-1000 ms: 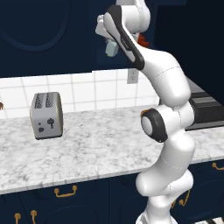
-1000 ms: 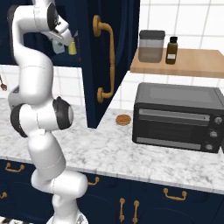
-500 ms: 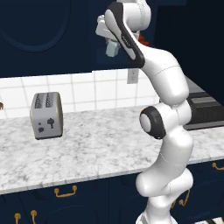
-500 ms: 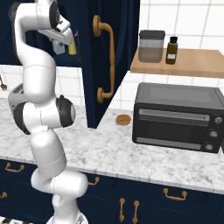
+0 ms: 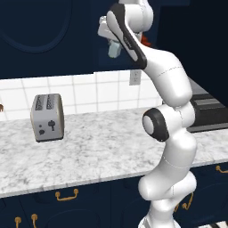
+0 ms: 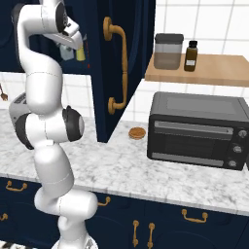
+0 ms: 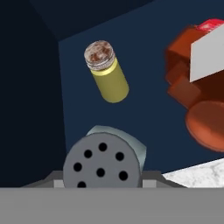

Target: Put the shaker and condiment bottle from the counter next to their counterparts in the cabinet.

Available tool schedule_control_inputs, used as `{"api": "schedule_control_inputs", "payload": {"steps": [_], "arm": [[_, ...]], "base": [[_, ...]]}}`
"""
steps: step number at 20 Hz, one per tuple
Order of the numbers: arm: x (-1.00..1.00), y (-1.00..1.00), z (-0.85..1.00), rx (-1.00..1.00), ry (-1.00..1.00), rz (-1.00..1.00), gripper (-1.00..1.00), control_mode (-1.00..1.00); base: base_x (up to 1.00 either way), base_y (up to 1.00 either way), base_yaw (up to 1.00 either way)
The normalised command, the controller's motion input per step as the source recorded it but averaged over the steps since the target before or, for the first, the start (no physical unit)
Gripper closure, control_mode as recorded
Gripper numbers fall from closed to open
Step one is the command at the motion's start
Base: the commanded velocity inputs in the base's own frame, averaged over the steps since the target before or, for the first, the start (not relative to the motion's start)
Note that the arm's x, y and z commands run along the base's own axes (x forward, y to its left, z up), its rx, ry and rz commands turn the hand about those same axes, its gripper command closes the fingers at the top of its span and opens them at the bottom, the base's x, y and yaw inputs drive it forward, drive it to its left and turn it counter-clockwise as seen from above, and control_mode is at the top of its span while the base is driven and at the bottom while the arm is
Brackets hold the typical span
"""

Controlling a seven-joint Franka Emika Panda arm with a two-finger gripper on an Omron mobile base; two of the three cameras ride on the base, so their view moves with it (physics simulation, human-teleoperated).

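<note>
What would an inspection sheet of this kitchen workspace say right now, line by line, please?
Surface: marbled counter, bare where the arm stands.
Job's things: blue-grey shaker held high at the open cabinet; yellow-olive shaker stands on the shelf just beyond it; a red-orange condiment item to one side.
Clutter: toaster, toaster oven, a small brown round item on the counter; a jar and a dark bottle on a wooden shelf.
Grippers: gripper shut on the blue-grey shaker.
Cables: nothing seen.
Surroundings: white tiled wall, navy drawers with brass handles.
</note>
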Motion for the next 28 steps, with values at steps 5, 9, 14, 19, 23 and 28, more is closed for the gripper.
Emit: {"api": "schedule_control_inputs", "payload": {"steps": [5, 9, 14, 19, 23, 28], "arm": [[0.07, 0.00, -0.08, 0.00, -0.07, 0.00, 1.00, -1.00], [0.00, 0.00, -0.11, 0.00, 0.01, 0.00, 1.00, -1.00], [0.01, 0.00, -0.45, 0.00, 0.04, 0.00, 1.00, -1.00], [0.14, 0.00, -0.13, 0.00, 0.00, 0.00, 1.00, -1.00], [0.15, 0.04, -0.09, 0.00, 0.00, 0.00, 1.00, -1.00], [0.22, 0.12, -0.21, 0.00, 0.00, 0.00, 1.00, -1.00]], "base": [[0.00, 0.00, 0.00], [0.00, 0.00, 0.00], [0.00, 0.00, 0.00], [0.00, 0.00, 0.00], [0.00, 0.00, 0.00], [0.00, 0.00, 0.00]]}}
